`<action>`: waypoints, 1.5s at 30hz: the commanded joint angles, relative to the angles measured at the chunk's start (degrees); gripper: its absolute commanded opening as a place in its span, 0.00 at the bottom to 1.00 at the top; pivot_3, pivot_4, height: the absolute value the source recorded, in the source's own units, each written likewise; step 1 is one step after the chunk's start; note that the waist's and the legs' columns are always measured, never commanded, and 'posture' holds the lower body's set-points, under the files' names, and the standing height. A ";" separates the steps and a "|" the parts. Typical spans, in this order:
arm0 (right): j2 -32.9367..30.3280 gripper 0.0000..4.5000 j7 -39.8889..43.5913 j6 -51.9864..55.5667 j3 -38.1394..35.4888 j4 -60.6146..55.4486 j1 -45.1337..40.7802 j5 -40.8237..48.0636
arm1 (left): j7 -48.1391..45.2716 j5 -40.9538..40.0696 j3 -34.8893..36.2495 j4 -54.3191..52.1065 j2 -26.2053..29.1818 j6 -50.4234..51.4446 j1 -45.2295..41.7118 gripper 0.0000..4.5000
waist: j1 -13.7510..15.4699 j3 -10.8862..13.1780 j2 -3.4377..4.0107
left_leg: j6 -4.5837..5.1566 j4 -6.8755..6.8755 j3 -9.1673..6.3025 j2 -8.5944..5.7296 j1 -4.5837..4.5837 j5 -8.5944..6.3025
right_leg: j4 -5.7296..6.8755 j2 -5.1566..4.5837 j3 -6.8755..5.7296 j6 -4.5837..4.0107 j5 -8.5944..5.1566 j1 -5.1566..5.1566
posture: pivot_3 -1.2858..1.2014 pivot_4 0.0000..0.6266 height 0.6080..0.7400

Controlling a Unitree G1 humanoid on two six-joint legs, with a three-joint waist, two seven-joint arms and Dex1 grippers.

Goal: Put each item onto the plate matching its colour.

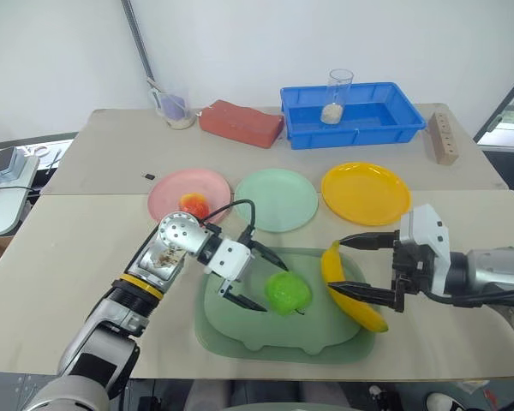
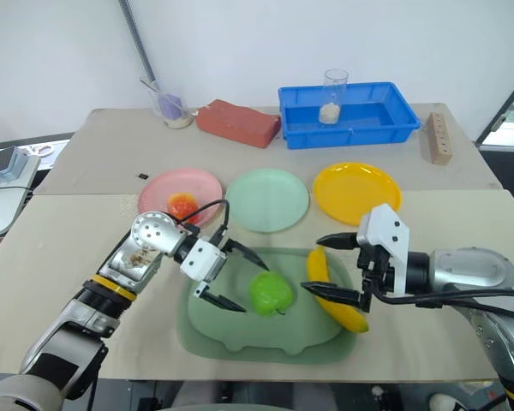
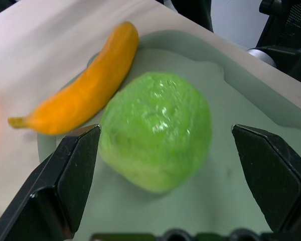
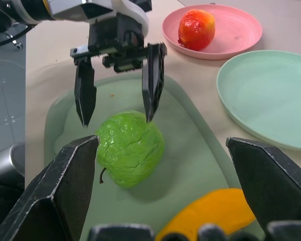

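Observation:
A bright green apple point(image 1: 289, 291) lies in the large green pig-shaped tray point(image 1: 240, 336). My left gripper point(image 1: 266, 282) is open just to its left, one finger on each side of the apple's near edge, with no clear contact. The yellow banana point(image 1: 349, 295) lies over the tray's right rim. My right gripper point(image 1: 337, 265) stands open over the banana, its fingers spanning the banana's upper half. The red-orange fruit point(image 1: 193, 205) sits on the pale pink plate point(image 1: 173, 190). The mint green plate point(image 1: 276, 199) and the yellow-orange plate point(image 1: 366, 193) are bare.
At the back stand a blue bin point(image 1: 385, 120) holding a glass point(image 1: 338, 94), a brick-red block point(image 1: 240, 122), a cup point(image 1: 176, 108) and a wooden peg block point(image 1: 443, 137). The three plates lie in a row just beyond the tray.

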 commanded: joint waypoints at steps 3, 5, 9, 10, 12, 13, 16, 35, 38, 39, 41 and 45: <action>-1.87 1.00 1.72 -0.76 -2.60 -2.56 2.47 1.01 | 1.69 3.74 -1.86 3.73 -2.35 -5.89 -1.58 0.99 | -0.02 0.00 0.01 | 0.06 0.00 0.00 0.00 0.00 0.04 | 0.00 0.00 0.00 0.00 0.00 0.00 | 0.52 0.24 1.00; -2.77 1.00 2.97 -0.94 -2.80 -2.94 3.73 1.03 | 2.35 5.09 -2.48 5.83 -3.26 -8.04 -1.91 0.99 | 0.02 0.00 0.00 | 0.06 0.00 -0.01 -0.01 0.01 0.04 | 0.00 0.00 0.00 0.00 0.00 0.02 | 0.52 0.24 1.00; -3.36 1.00 3.56 -0.69 -2.88 -3.96 4.68 1.70 | 3.86 6.13 -3.01 8.55 -4.85 -9.21 -2.55 0.99 | -0.03 -0.01 0.01 | 0.06 0.01 -0.02 -0.01 0.04 0.04 | 0.00 0.00 0.00 0.01 0.00 0.04 | 0.52 0.24 1.00; -3.40 1.00 3.61 -0.70 -2.82 -4.19 4.85 1.71 | 4.17 6.28 -3.04 9.09 -5.21 -9.53 -2.72 0.99 | -0.03 -0.01 0.01 | 0.06 0.01 -0.02 -0.01 0.06 0.04 | 0.00 0.00 0.00 0.01 0.00 0.07 | 0.52 0.24 1.00; -3.43 1.00 3.64 -0.90 -2.61 -4.39 5.12 1.49 | 4.86 6.53 -2.94 10.24 -5.89 -10.24 -3.26 0.99 | 0.03 -0.01 0.00 | 0.06 0.03 -0.02 -0.02 0.06 0.03 | 0.00 0.00 0.00 0.01 0.00 0.08 | 0.52 0.24 1.00; -3.42 1.00 3.60 -0.93 -2.56 -4.43 5.18 1.46 | 4.98 6.51 -2.91 10.62 -6.03 -10.31 -3.42 0.99 | 0.10 0.00 0.00 | 0.05 0.05 -0.02 -0.02 0.04 0.03 | 0.00 0.00 -0.01 0.01 0.00 0.08 | 0.52 0.24 1.00; -3.46 1.00 3.61 -1.05 -2.31 -4.38 5.00 1.29 | 4.91 6.31 -2.88 11.64 -6.14 -10.52 -3.83 0.99 | 0.16 -0.01 0.00 | 0.00 0.06 -0.01 -0.06 0.00 0.00 | -0.01 -0.02 -0.01 0.01 0.00 0.09 | 0.52 0.24 1.00; -2.87 1.00 3.82 -1.71 -0.46 -2.46 1.94 0.54 | 7.28 5.87 -2.12 11.31 -5.78 -8.26 -4.06 0.99 | 0.03 -0.01 0.01 | -0.25 0.09 -0.04 -0.08 0.04 -0.15 | 0.02 -0.01 -0.01 0.06 0.03 0.17 | 0.52 0.24 1.00; -2.76 1.00 3.73 -1.82 -0.09 -2.13 1.44 0.44 | 6.27 4.75 -1.97 10.76 -5.56 -7.53 -3.92 0.83 | 0.03 -0.01 0.01 | -0.25 0.09 -0.05 -0.08 0.05 -0.15 | 0.02 -0.01 -0.01 0.06 0.03 0.17 | 0.52 0.24 1.00; -2.72 1.00 3.68 -1.84 -0.03 -2.08 1.36 0.44 | 6.00 4.49 -1.94 10.56 -5.43 -7.39 -3.85 0.76 | 0.01 -0.01 0.01 | -0.25 0.09 -0.04 -0.08 0.05 -0.16 | 0.03 -0.01 -0.01 0.06 0.03 0.16 | 0.52 0.24 1.00; -2.64 1.00 3.59 -1.81 -0.02 -2.01 1.23 0.52 | 5.71 4.24 -1.90 10.37 -5.28 -7.21 -3.82 0.68 | -0.01 -0.01 0.01 | -0.25 0.09 -0.05 -0.08 0.05 -0.15 | 0.03 -0.01 -0.01 0.07 0.03 0.16 | 0.52 0.24 1.00; -2.52 1.00 3.52 -1.77 -0.03 -1.95 1.10 0.58 | 5.96 4.37 -1.80 10.10 -5.29 -6.54 -3.76 0.66 | -0.14 -0.01 0.01 | -0.12 0.07 -0.07 -0.08 0.08 -0.07 | 0.05 0.01 -0.01 0.07 0.03 0.16 | 0.52 0.24 1.00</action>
